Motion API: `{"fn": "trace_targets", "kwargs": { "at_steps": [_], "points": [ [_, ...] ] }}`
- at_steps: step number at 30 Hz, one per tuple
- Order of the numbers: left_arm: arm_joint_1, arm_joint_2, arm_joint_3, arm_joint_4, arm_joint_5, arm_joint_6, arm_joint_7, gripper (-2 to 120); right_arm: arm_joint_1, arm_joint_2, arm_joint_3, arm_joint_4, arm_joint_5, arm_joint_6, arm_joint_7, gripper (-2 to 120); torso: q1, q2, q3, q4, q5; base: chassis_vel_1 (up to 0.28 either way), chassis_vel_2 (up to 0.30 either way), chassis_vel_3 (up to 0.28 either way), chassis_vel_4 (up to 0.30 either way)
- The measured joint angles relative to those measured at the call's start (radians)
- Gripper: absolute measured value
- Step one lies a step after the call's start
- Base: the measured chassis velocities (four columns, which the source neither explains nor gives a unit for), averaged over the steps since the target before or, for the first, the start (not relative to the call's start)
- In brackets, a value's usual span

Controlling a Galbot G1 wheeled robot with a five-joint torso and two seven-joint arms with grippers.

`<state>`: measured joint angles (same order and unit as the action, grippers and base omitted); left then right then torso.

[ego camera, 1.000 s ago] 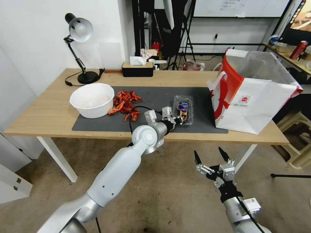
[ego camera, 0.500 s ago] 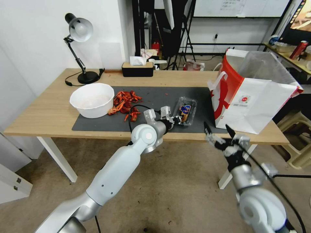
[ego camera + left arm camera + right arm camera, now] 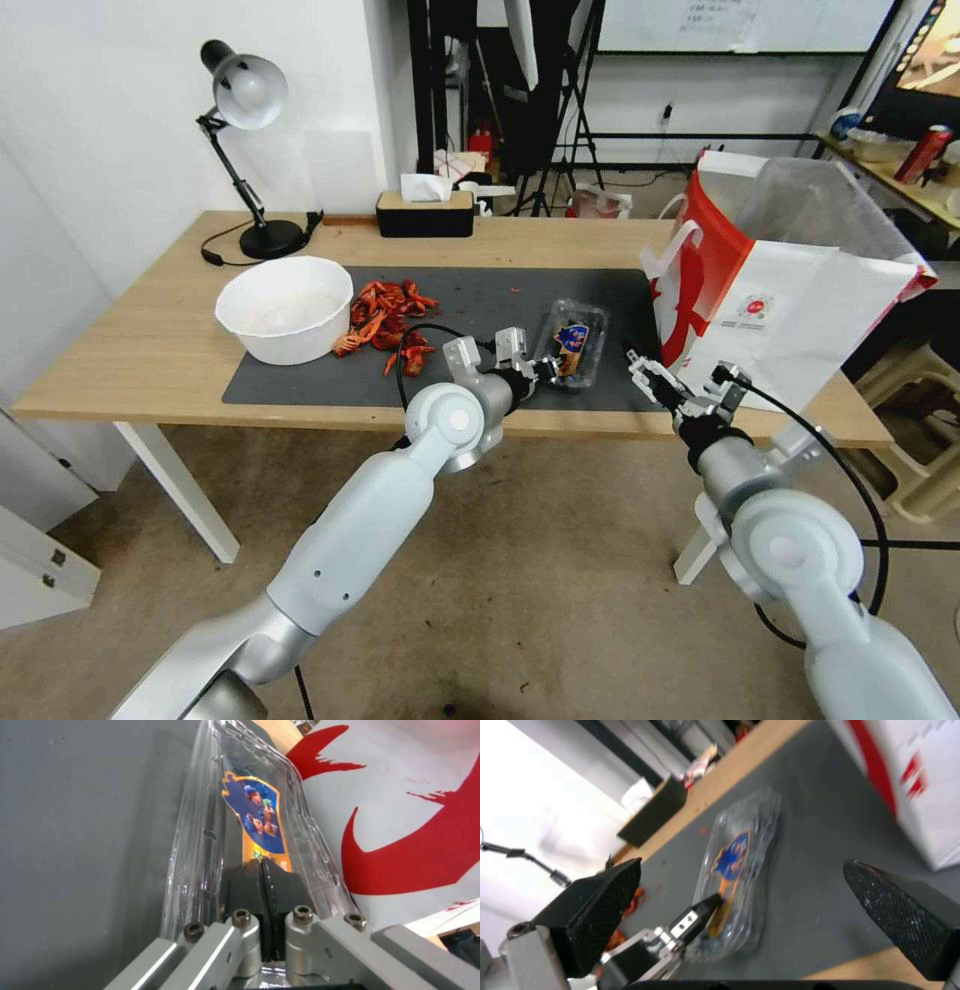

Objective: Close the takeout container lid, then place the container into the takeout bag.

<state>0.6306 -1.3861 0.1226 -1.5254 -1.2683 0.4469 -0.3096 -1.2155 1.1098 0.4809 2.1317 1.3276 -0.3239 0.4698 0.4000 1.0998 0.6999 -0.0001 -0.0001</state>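
left gripper: sitting at the near end of the takeout container, fingers pinched together on its clear plastic; in the left wrist view the two black pads are meeting with the lid edge between them.
right gripper: hovering over the table's front edge, between the container and the takeout bag, touching neither; fingers spread wide. In the right wrist view its two black fingertips are framing the container with plenty of room either side.
takeout container: lying on the grey mat, angled, far end pointing toward the bag. Lid is down over the base, blue-and-orange sticker facing up. Cannot tell whether it is snapped shut.
takeout bag: standing upright at the right end of the table, mouth open with the clear liner showing, red side panel facing the container. Near the container but apart from it.
other stuff: white bowl sitting on the left end of the mat, red crayfish shells piled just beside it; desk lamp and tissue box standing at the back of the table.
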Motion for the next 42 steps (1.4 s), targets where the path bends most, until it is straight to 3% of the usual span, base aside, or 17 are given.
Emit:
{"fn": "trace_targets", "kwargs": {
  "at_steps": [3, 21, 42],
  "points": [
    [-0.003, 0.0, 0.0, 0.006, -0.002, -0.001, 0.0, 0, 0.072, -0.003, -0.009, -0.026, 0.102, -0.069, 0.054, 100, 0.0, 0.0, 0.0, 0.0001, 0.0001, 0.0, 0.0, 0.0, 0.0],
    [-0.005, 0.003, -0.002, 0.001, -0.009, -0.002, -0.014, 0, 0.232, -0.012, -0.07, -0.121, 0.187, -0.203, 0.151, 100, 0.0, 0.0, 0.0, 0.0001, 0.0, 0.0, 0.0, 0.0, 0.0],
    [-0.009, 0.004, -0.002, 0.008, -0.013, -0.007, -0.012, 0, 0.366, -0.004, -0.147, -0.221, 0.208, -0.25, 0.173, 100, 0.0, 0.0, 0.0, 0.0002, 0.0, 0.0, 0.0, 0.0, 0.0]
  ]
}}
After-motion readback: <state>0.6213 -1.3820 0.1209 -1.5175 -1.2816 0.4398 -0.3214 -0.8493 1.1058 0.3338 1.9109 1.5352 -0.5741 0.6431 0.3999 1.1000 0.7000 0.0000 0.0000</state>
